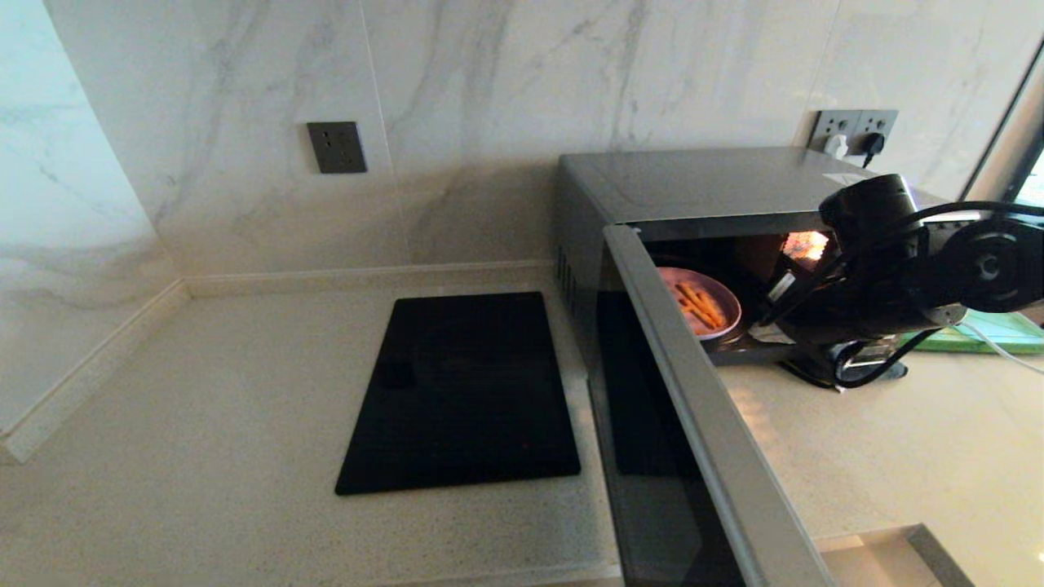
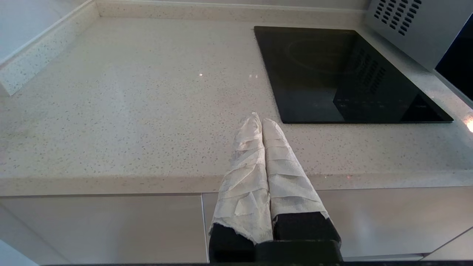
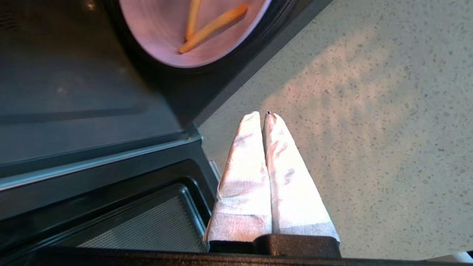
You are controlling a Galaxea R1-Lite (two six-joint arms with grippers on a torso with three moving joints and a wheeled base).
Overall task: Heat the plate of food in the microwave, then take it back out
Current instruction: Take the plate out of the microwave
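Plate of food (image 1: 701,303) inside open microwave (image 1: 693,183)

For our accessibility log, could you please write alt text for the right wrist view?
The right gripper, shut and empty, hangs over the speckled countertop beside the open microwave. The plate of food, pale purple with thin orange sticks, sits inside the cavity, and the door's inner face shows alongside the gripper.
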